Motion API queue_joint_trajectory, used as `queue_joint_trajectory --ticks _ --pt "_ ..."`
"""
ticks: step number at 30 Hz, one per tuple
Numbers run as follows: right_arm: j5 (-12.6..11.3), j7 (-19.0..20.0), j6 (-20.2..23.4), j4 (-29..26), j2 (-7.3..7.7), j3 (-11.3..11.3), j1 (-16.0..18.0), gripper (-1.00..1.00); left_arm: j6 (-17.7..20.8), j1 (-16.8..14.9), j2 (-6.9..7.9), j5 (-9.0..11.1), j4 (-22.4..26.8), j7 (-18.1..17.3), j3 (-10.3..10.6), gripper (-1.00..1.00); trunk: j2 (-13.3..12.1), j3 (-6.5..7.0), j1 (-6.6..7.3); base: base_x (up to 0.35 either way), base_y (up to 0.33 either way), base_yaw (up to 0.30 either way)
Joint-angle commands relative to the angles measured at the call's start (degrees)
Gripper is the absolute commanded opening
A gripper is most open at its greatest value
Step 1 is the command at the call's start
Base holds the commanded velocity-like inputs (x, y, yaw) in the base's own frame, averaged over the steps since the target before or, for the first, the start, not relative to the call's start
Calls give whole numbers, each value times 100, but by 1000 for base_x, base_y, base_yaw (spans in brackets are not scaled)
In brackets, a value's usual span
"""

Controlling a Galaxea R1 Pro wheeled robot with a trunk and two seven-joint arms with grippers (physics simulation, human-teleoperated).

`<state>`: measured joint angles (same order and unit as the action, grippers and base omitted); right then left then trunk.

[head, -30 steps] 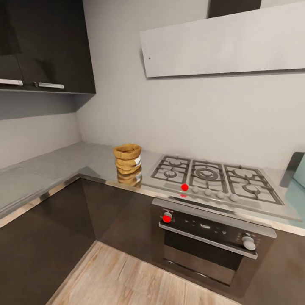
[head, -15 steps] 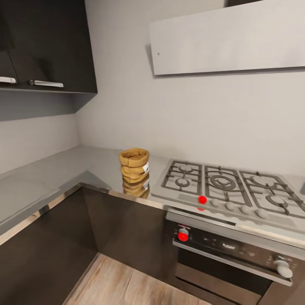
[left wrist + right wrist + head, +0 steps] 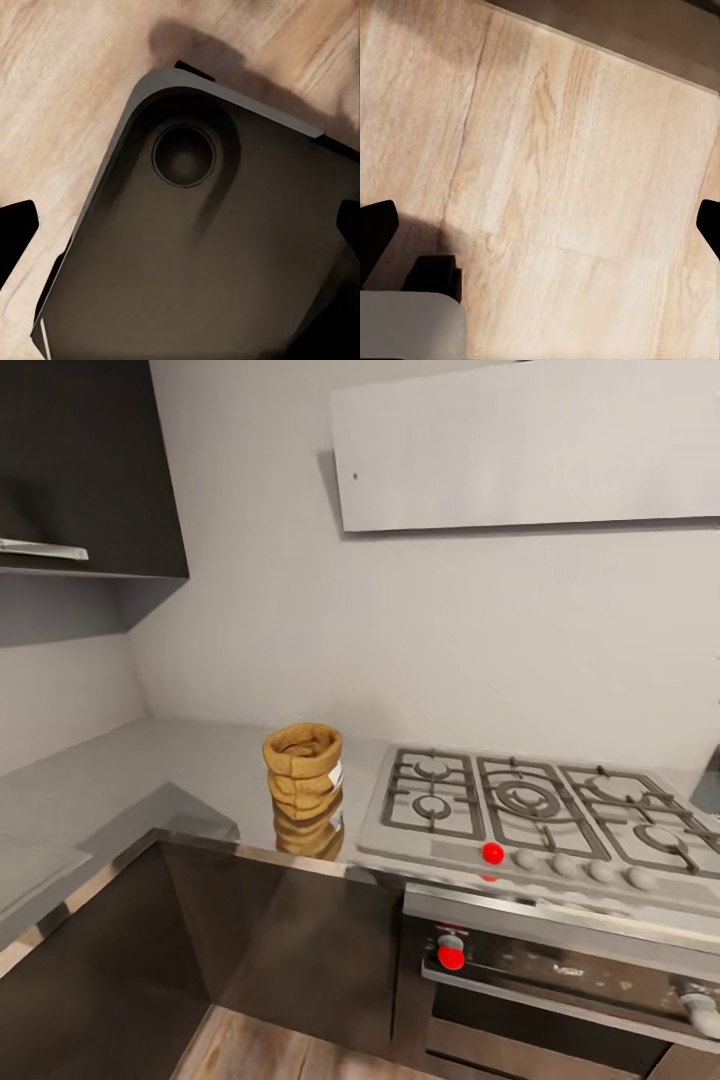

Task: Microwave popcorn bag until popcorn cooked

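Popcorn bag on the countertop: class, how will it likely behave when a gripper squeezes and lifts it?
The popcorn bag looks like crumpled paper with folds, so it probably dents under a squeeze. It stands upright and fairly tall, so a sideways push may tip it. On the glossy countertop it may slide.

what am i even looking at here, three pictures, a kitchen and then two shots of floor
This is a simulated wheeled robot with two arms, each ending in a claw. The big picture comes from a camera on its head: it faces a kitchen corner where a tan popcorn bag stands upright on the grey countertop, just beside a gas hob, with an oven below.

The other two come from cameras on the wrists, both pointing down at the wooden floor. The left one also looks at a dark part of the robot's own base. The black tips at each picture's edges are claw fingers, wide apart. Nothing is held.
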<state>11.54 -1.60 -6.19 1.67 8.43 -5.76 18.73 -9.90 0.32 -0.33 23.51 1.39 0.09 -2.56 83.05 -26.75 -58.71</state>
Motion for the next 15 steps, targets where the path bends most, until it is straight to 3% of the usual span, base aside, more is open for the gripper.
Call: queue_joint_trajectory --ticks 1,6,15 --pt "60 -18 -30 18 1 -48 8 100 -4 3 -2 4 10 3 -25 100 3 -5 -1 55 182 -108" --pt "67 -16 -30 18 3 -48 8 100 -6 3 -2 9 10 7 -32 100 3 -5 -1 13 94 -25" --pt "65 -20 -37 18 1 -48 8 100 -5 3 -3 7 10 2 -27 100 3 -5 -1 0 310 -2"
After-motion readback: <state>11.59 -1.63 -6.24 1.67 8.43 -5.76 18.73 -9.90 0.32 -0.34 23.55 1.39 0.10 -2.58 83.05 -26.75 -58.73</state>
